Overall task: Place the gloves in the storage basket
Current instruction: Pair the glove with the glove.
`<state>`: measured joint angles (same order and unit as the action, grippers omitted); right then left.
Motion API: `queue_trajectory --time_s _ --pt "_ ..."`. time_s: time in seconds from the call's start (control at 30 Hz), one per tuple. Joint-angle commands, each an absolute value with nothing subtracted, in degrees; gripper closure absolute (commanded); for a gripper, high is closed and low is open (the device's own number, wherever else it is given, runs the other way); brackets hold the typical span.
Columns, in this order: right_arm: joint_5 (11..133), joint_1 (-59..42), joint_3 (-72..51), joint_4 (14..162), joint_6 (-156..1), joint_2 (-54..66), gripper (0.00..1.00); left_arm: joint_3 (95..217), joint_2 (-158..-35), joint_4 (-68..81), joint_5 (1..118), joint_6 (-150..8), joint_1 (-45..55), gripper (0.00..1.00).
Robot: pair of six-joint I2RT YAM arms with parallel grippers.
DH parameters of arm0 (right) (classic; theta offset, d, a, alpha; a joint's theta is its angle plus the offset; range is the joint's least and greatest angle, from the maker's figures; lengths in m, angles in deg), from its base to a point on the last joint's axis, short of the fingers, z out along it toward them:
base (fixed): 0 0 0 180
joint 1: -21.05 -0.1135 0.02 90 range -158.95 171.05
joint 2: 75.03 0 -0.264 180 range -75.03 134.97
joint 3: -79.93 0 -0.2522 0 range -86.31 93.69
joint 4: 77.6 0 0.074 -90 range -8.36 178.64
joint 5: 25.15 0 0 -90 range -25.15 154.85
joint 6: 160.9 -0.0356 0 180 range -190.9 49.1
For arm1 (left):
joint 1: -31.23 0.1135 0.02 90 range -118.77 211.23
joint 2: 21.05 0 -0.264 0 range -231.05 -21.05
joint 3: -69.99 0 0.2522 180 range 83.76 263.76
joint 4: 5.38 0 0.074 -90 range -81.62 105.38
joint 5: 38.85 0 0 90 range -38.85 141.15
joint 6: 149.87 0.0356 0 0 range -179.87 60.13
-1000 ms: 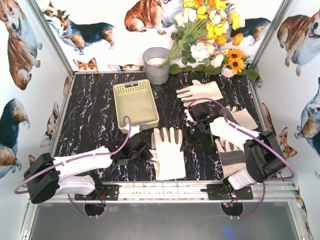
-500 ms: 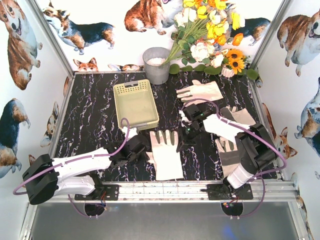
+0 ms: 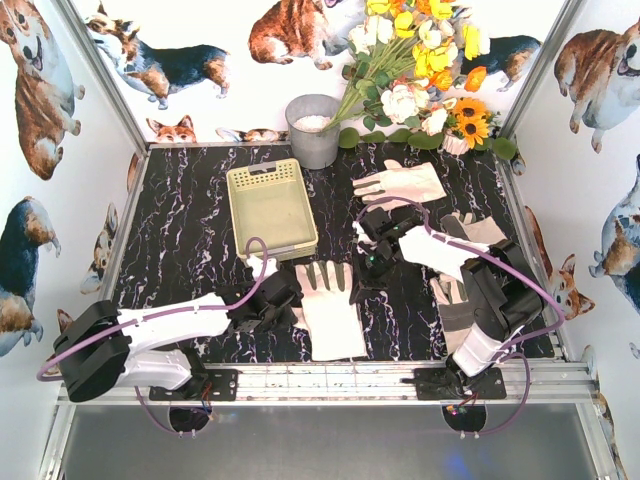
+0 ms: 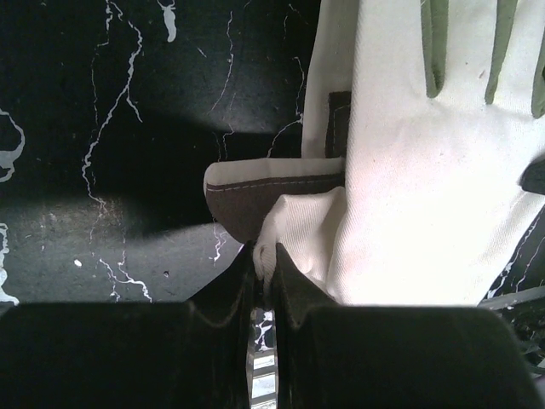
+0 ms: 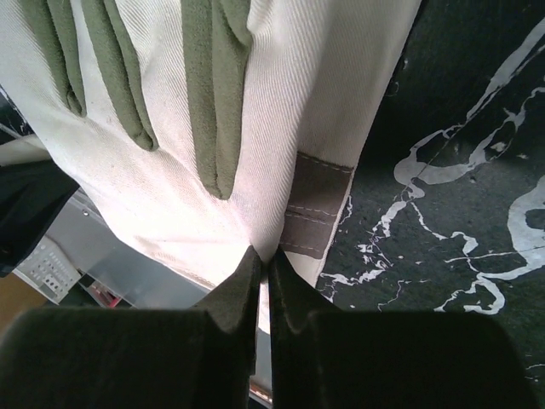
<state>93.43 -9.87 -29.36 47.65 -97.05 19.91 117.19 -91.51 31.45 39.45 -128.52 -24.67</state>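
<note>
The left pincer (image 4: 264, 266) is clamped on a fold at the edge of a glove (image 3: 330, 320) lying in the lower middle of the overhead view. The right pincer (image 5: 263, 261) is pinched tight on that glove's opposite edge. The basket (image 3: 272, 210) sits just up and left of it, not touching. Other gloves (image 3: 400, 183) lie toward the right.
</note>
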Motion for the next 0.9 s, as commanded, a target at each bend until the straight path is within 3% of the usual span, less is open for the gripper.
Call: queue_trajectory --time_s 0.0,0.37,0.6,0.87 --pt "89.76 -9.54 -26.43 46.50 -95.83 18.63 1.00 117.53 -92.40 34.05 37.57 -126.85 -24.31 1.00" --pt "88.04 -9.54 -28.04 47.58 -95.64 22.07 1.00 116.78 -95.09 31.80 38.64 -126.68 -24.31 1.00" --pt "87.41 -9.45 -27.79 47.41 -95.78 22.42 0.86 118.70 -93.59 32.93 38.55 -125.97 -24.36 0.68" --pt "86.43 -7.99 -27.56 44.12 -95.34 17.04 0.60 120.59 -85.63 39.65 36.13 -126.83 -24.40 0.49"
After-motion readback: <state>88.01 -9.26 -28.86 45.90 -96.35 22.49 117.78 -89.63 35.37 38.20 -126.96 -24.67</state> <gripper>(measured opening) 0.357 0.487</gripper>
